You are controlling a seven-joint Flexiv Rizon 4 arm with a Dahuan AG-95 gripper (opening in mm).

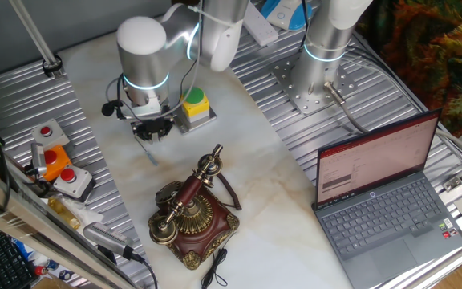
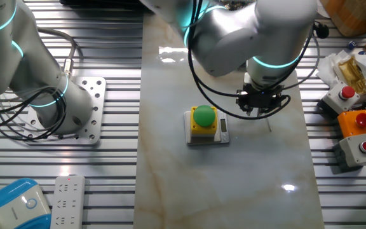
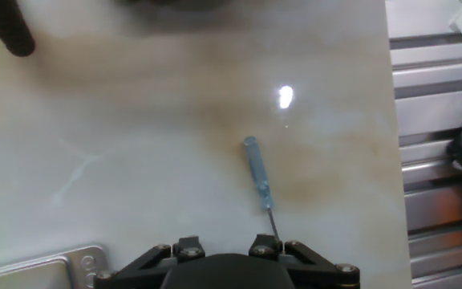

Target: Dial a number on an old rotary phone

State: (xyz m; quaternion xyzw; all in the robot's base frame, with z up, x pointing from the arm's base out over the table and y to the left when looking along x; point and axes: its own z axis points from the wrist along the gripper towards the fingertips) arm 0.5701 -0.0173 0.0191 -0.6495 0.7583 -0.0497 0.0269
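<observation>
The gripper hangs above the table beside the green-button box; jaw state: cannot tell.

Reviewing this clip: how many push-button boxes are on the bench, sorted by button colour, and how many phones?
Green-button box: 1, the yellow box beside the claw.
Red-button boxes: 3, one grey, one orange, one grey.
Rotary phones: 1, the old rotary phone.
Total: 5
</observation>
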